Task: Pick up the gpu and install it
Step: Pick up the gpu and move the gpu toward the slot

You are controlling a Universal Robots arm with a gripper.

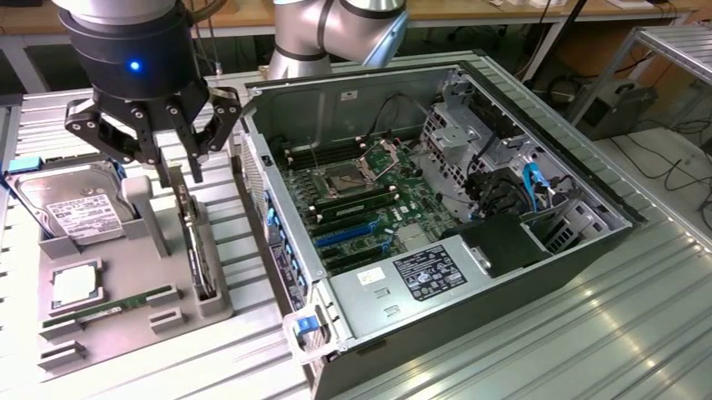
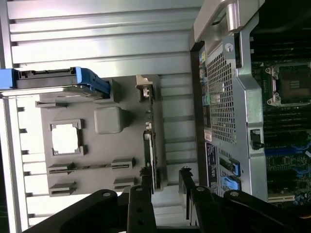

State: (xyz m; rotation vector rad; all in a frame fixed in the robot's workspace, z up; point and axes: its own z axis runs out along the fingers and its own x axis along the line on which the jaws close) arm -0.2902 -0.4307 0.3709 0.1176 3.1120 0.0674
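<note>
While gripper (image 1: 185, 173) hangs part open, empty | gpu (image 1: 202, 250) on edge in tray (image 1: 145, 267), btm edge hidden.

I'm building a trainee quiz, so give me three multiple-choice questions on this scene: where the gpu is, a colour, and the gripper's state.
1. The gpu is: A in the computer case; B on edge in the gray tray; C flat on the table.
2. The light on the arm is: A red; B blue; C green.
3. The gripper is: A open; B shut on the gpu; C shut, empty.
Answers: B, it stands in the tray's slot; B, a blue dot glows; A, fingers apart above the gpu.
</note>
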